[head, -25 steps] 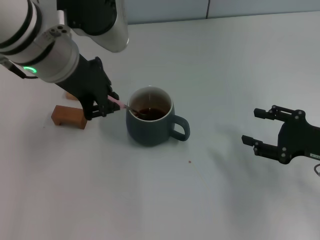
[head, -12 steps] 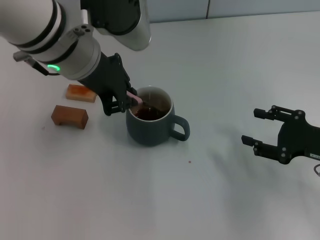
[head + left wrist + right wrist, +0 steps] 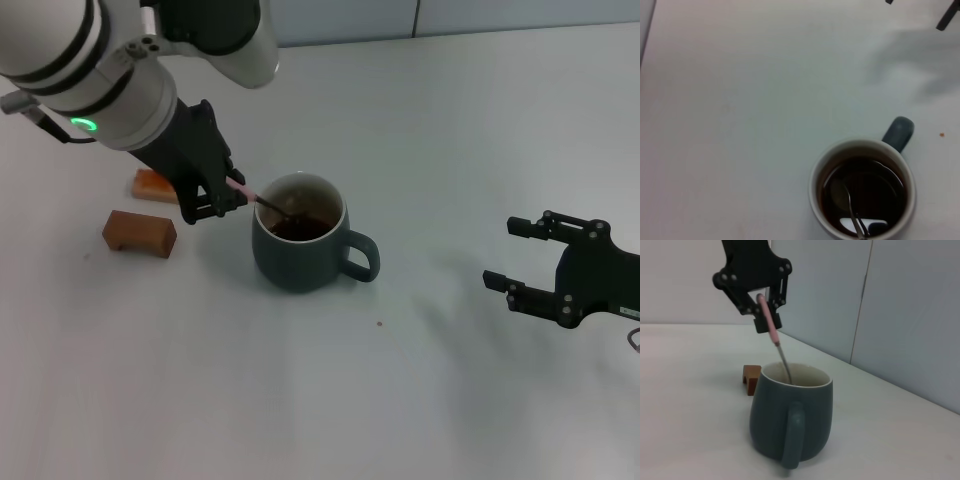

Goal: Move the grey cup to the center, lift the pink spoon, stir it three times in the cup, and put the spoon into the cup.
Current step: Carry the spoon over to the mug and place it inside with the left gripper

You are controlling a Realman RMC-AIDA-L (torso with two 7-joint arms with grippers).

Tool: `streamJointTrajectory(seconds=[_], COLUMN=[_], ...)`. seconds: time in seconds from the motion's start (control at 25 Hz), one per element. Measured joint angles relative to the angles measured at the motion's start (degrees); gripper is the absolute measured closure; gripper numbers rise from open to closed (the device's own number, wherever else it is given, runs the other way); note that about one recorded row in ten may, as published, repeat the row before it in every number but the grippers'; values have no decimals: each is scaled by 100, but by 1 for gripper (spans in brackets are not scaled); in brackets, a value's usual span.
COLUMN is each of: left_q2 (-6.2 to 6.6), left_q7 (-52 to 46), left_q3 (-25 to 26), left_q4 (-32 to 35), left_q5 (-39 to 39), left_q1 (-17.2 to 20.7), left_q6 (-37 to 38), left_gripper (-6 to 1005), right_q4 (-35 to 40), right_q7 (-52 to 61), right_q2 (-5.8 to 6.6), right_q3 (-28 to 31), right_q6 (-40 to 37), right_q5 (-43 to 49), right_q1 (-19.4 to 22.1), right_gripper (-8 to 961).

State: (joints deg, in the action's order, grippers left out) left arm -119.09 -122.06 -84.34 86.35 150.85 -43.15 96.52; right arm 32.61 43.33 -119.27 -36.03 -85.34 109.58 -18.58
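The grey cup (image 3: 300, 248) stands on the white table near the middle, handle toward my right side, dark liquid inside. It also shows in the left wrist view (image 3: 863, 189) and the right wrist view (image 3: 792, 415). My left gripper (image 3: 222, 198) is just left of the cup's rim, shut on the pink spoon (image 3: 240, 190) by its pink handle. The spoon slants down into the cup, its metal bowl in the liquid (image 3: 841, 194). The right wrist view shows the left gripper (image 3: 765, 315) holding the spoon (image 3: 769, 320) above the rim. My right gripper (image 3: 508, 255) is open and empty, far right.
A brown block (image 3: 139, 233) lies left of the cup, and an orange-brown block (image 3: 152, 186) lies behind it, partly hidden by my left arm. A small dark speck (image 3: 379, 323) lies on the table in front of the cup.
My left gripper swung in over the cup's left rim, then moved back left a little. The spoon stays in the cup and changes its tilt. The cup and right arm have not moved.
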Motion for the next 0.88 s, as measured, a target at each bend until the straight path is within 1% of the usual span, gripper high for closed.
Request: streamJointTrajectory(seconds=[0.2, 0.4, 0.68, 0.84, 0.88], left_q2=[0, 0, 0, 0, 0], left_q7=[-2, -1, -43, -43, -82], left_q3=[145, 128, 51, 51, 35], left_q4=[21, 2, -71, -71, -156], left_q5=[-70, -312, -412, -412, -334], left_q1=[-8, -12, -22, -22, -36], left_q6=[258, 293, -35, -35, -200], left_gripper=[866, 866, 866, 866, 866], right_q4=[0, 0, 0, 0, 0], right_q7=[0, 0, 0, 0, 0], right_q2=[5, 9, 9, 9, 9], right_q3=[0, 0, 1, 7, 9], right_q6=[-1, -12, -21, -27, -27], right_q5=[-4, -7, -8, -8, -8], right_q1=[-2, 11, 34, 38, 39], right_gripper=[261, 262, 262, 263, 263])
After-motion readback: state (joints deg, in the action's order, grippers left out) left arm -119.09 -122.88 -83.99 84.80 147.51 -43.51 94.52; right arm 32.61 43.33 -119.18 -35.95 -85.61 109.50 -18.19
